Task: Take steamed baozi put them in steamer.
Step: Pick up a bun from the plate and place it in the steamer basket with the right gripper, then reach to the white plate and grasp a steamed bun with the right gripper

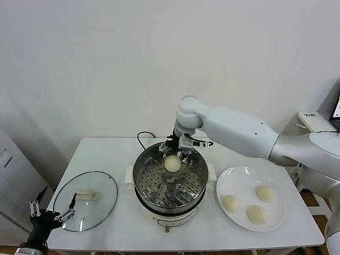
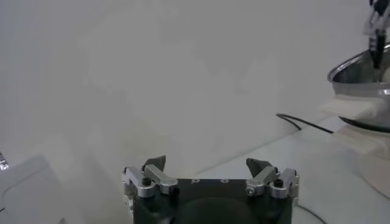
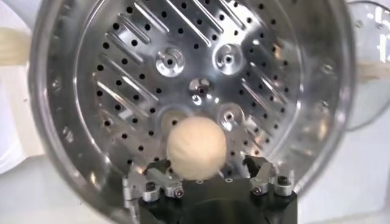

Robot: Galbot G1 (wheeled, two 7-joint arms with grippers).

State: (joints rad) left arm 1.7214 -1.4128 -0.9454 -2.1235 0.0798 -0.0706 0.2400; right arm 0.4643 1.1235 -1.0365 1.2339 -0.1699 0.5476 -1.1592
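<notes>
The steamer (image 1: 142, 172) stands mid-table, a shiny steel pot with a perforated tray (image 3: 152, 91). My right gripper (image 1: 176, 154) reaches into its far side. In the right wrist view the gripper (image 3: 208, 164) is open. One baozi (image 3: 196, 148) lies between its fingers on the tray, touching one finger and clear of the other. It also shows in the head view (image 1: 172, 163). Three more baozi (image 1: 230, 203), (image 1: 257, 214), (image 1: 265, 193) lie on the white plate (image 1: 241, 178) to the right. My left gripper (image 1: 50, 215) is open and empty, held up past the table's left front corner.
The glass lid (image 1: 87, 199) lies flat on the table left of the steamer. A black cord (image 1: 141, 137) runs behind the pot. In the left wrist view the steamer's rim (image 2: 365, 67) shows far off. A wall stands close behind the table.
</notes>
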